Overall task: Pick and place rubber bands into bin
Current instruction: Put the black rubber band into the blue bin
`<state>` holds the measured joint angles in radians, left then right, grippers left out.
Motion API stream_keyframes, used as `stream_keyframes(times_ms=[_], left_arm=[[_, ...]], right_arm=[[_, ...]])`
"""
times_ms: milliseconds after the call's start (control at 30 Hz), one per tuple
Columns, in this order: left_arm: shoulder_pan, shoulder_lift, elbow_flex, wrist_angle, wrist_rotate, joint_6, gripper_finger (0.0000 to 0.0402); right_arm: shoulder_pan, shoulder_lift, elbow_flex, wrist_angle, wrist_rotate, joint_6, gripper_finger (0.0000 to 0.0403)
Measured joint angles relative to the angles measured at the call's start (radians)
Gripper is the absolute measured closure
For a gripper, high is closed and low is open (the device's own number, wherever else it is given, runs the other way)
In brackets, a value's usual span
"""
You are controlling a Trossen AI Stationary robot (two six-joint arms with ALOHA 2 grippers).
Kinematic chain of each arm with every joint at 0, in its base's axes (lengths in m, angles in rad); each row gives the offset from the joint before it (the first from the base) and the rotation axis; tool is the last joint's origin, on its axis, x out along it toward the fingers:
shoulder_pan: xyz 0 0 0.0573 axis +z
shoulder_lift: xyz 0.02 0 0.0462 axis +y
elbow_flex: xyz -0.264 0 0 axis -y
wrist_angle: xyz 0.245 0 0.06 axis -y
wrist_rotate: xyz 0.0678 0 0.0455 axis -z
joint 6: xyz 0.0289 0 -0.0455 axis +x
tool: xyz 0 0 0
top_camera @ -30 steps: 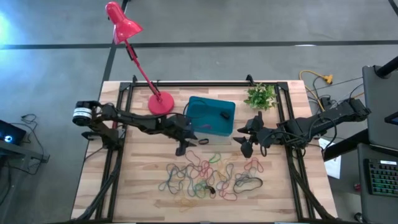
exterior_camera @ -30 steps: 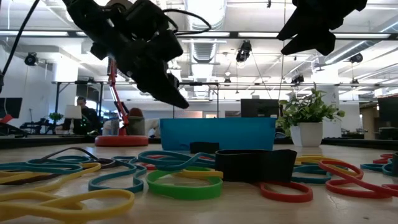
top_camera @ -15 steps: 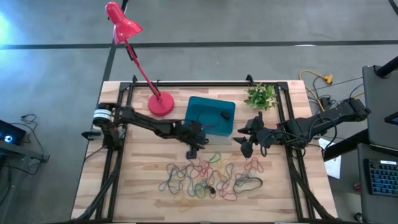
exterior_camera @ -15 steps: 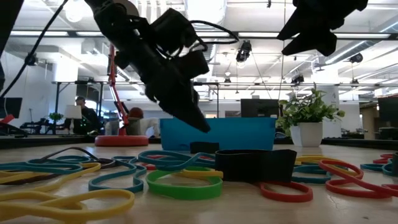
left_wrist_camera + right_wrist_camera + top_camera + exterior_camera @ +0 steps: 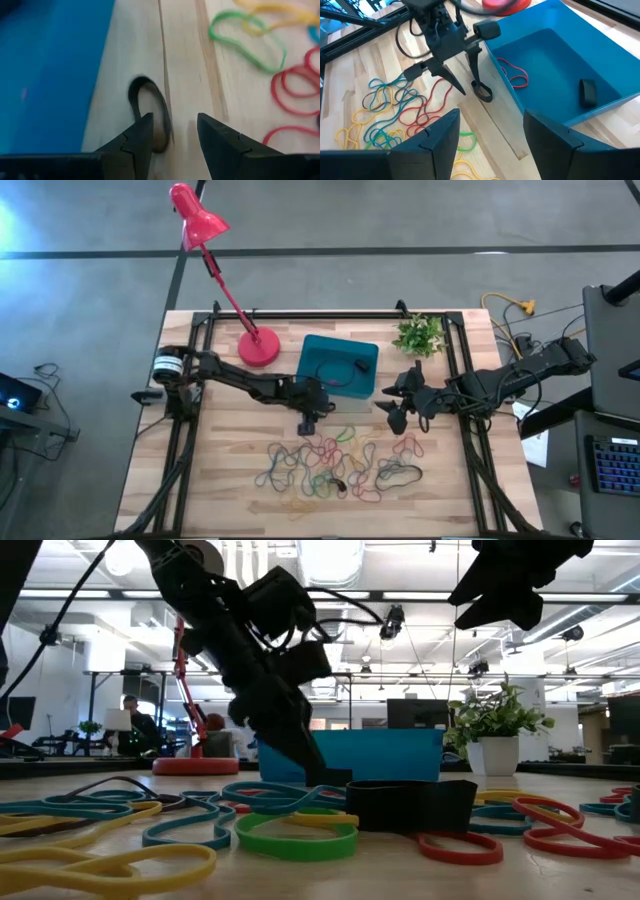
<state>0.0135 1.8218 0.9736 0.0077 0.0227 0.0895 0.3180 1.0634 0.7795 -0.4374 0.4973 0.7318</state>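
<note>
I've got the left gripper (image 5: pixel 309 423) low at the bin's (image 5: pixel 318 350) near wall, fingers apart over a black band (image 5: pixel 482 90). That wall blocks me on the far side. Toward me the rubber bands (image 5: pixel 335 463) crowd the wood. Right gripper (image 5: pixel 398 416) hangs clear, bare table under it.

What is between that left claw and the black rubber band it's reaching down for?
Nothing visible. The left gripper is open right over the black rubber band, which lies on bare wood beside the bin.

Rubber bands (image 5: pixel 335 463) before bin (image 5: pixel 322 356) (lamp (image 5: pixel 258 346) left).
</note>
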Motion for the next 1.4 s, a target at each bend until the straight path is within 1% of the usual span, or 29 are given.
stream_keyframes(times_ms=[200,300,400,567,600,767,900,1100,1167,1267,1333,1400], left_arm=[[-0.001,0.001,-0.004,-0.001,-0.044,-0.003,0.0266],[-0.001,0.001,-0.004,0.001,-0.07,-0.003,0.0278],[-0.001,0.001,-0.004,-0.007,-0.075,-0.004,0.031],[-0.001,0.009,-0.004,-0.03,-0.082,-0.005,0.0385],[-0.001,0.012,-0.004,-0.027,-0.082,-0.007,0.0393],[-0.003,0.008,-0.004,-0.032,-0.083,-0.031,0.04],[-0.013,-0.038,-0.004,-0.035,-0.081,-0.031,0.0401],[-0.024,-0.196,-0.002,-0.033,-0.084,-0.029,0.0401],[-0.021,-0.248,-0.002,-0.026,-0.121,-0.013,0.0401],[0.014,-0.282,-0.002,-0.018,-0.19,0.025,0.0401],[0.057,-0.279,-0.008,-0.024,-0.192,0.026,0.0401],[0.102,-0.247,-0.011,-0.022,-0.172,0.022,0.0401]], right_arm=[[0.0,0.0,-0.002,0.0,0.003,-0.006,0.0197],[0.0,0.0,-0.002,0.0,0.004,-0.006,0.0197],[0.0,0.0,-0.002,0.0,0.004,-0.006,0.0197],[0.0,0.0,-0.002,0.0,0.004,-0.006,0.0197],[0.0,0.0,-0.002,0.0,0.004,-0.006,0.0197],[0.0,0.0,-0.002,0.001,0.004,-0.003,0.0197],[0.0,0.0,-0.002,0.001,0.004,-0.002,0.0197],[0.0,0.0,-0.002,0.0,0.003,-0.001,0.0197],[0.0,0.0,-0.002,0.001,0.003,-0.004,0.0197],[0.0,0.0,-0.003,0.001,0.019,-0.006,0.0197],[0.0,0.0,-0.004,0.001,0.042,-0.006,0.0197],[0.0,0.0,-0.004,0.002,0.047,-0.006,0.0197]])
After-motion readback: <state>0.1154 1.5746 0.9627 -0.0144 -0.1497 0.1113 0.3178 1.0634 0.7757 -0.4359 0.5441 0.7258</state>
